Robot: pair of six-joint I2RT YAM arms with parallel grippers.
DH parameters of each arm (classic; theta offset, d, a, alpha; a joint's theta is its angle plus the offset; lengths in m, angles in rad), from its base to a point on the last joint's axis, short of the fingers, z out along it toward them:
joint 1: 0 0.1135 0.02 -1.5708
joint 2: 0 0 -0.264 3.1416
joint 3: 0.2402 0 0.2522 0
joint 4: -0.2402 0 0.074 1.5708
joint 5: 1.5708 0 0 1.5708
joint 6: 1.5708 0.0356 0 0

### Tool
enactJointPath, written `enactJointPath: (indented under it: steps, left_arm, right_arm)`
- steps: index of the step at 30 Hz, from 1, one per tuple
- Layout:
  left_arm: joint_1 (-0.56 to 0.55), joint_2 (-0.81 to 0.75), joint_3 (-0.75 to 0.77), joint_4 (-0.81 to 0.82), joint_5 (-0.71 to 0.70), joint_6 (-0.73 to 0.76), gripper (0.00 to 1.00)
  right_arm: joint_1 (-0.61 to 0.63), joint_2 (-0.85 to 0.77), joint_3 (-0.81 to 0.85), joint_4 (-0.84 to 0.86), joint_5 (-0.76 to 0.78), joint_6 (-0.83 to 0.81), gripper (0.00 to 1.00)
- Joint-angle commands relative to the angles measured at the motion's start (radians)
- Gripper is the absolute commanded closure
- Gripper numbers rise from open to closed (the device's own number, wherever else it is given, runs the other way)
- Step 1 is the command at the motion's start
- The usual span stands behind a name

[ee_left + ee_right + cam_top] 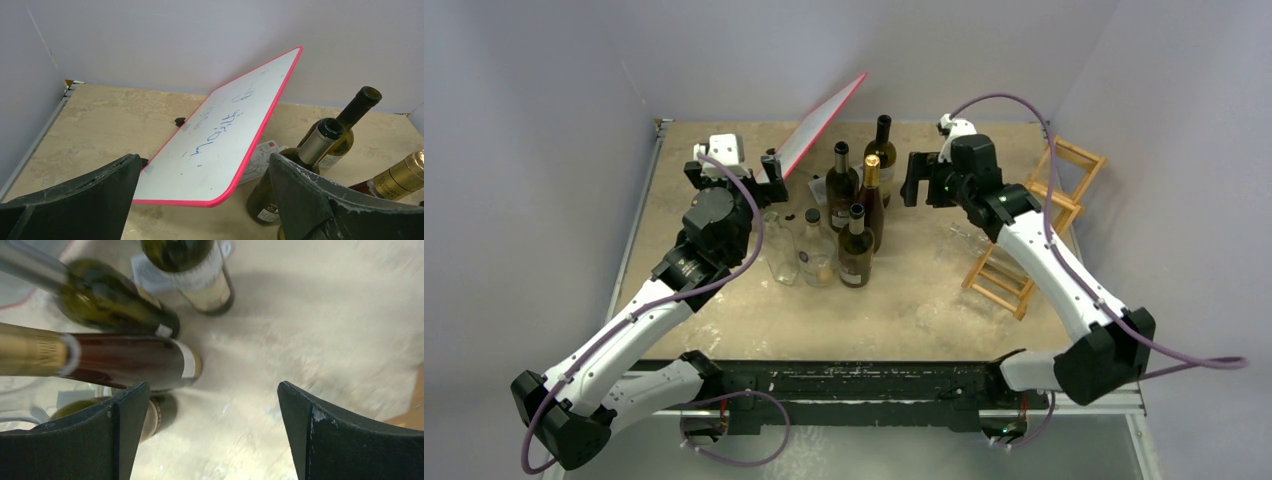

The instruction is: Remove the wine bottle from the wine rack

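The wine rack [1049,205], a light-brown wooden lattice, stands at the table's right edge, partly hidden behind my right arm. A faint clear glass shape [964,238] lies at its left side; I cannot tell whether it is a bottle. My right gripper [921,188] is open and empty, left of the rack and beside the standing bottles; in the right wrist view [212,390] only bare table lies between its fingers. My left gripper [774,172] is open at the foot of the tilted red-edged whiteboard [220,135], whose near edge lies between the fingers [204,159].
Several dark wine bottles [856,250] and two clear ones [782,250] stand at the table's middle. A gold-foiled bottle [125,362] and green ones [115,307] lie just left of my right gripper. Paper [257,160] lies under the board. Walls enclose the table.
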Motion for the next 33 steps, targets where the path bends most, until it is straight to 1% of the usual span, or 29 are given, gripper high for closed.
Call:
enactJointPath:
  steps: [1, 3, 5, 12, 14, 17, 22, 26, 29, 31, 33]
  left_arm:
    - [-0.011, 0.001, 0.017, 0.025, 0.002, -0.005, 0.01]
    - [-0.015, 0.005, 0.019, 0.024, -0.010, 0.002, 0.01]
    - [-0.017, 0.006, 0.017, 0.025, -0.011, 0.002, 0.00]
    - [-0.032, 0.013, 0.013, 0.028, -0.019, 0.010, 0.00]
    - [-0.038, 0.018, 0.010, 0.029, -0.025, 0.015, 0.00]
    - [-0.040, 0.018, 0.017, 0.025, -0.018, 0.010, 0.00]
    - [-0.054, 0.018, 0.010, 0.031, -0.034, 0.016, 0.00]
    - [-0.061, 0.018, 0.009, 0.032, -0.036, 0.019, 0.00]
    - [-0.066, 0.010, 0.008, 0.034, -0.036, 0.017, 0.00]
    - [-0.068, 0.009, 0.008, 0.034, -0.039, 0.019, 0.00]
    - [-0.068, 0.006, 0.011, 0.033, -0.040, 0.019, 0.00]
  right_arm:
    - [0.001, 0.059, 0.034, -0.170, -0.058, 0.155, 0.00]
    - [0.001, 0.047, -0.008, -0.179, -0.058, 0.207, 0.00]
    - [0.000, 0.016, -0.043, -0.170, -0.023, 0.260, 0.00]
    - [0.000, -0.015, -0.072, -0.293, 0.094, 0.298, 0.00]
    - [-0.001, -0.019, -0.082, -0.328, 0.166, 0.316, 0.00]
    - [-0.001, -0.034, -0.098, -0.349, 0.236, 0.326, 0.00]
    - [-0.006, -0.104, -0.126, -0.382, 0.365, 0.376, 0.00]
    - [-0.042, -0.167, -0.155, -0.380, 0.393, 0.351, 0.00]
    - [-0.046, -0.191, -0.148, -0.391, 0.420, 0.323, 0.00]
    - [-0.046, -0.198, -0.128, -0.372, 0.408, 0.259, 0.00]
    - [-0.046, -0.198, -0.108, -0.326, 0.343, 0.170, 0.00]
